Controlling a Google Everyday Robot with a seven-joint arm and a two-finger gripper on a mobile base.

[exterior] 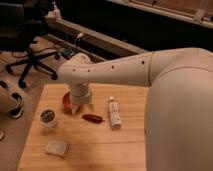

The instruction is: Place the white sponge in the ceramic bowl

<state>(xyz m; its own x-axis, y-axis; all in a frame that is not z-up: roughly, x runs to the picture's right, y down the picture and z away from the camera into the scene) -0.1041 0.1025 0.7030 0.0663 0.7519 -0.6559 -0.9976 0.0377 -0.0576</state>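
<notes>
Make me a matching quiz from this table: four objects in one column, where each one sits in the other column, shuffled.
1. white sponge
2. ceramic bowl
3. white tube
4. white cup

A. right of the gripper
B. front left, nearest the camera
C. partly hidden behind the gripper
D. between bowl and sponge, further left

Pairs: 1-B, 2-C, 3-A, 4-D

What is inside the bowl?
The bowl shows nothing in its visible left part; the gripper covers the rest, so that cannot be seen. The sponge lies apart on the table.
</notes>
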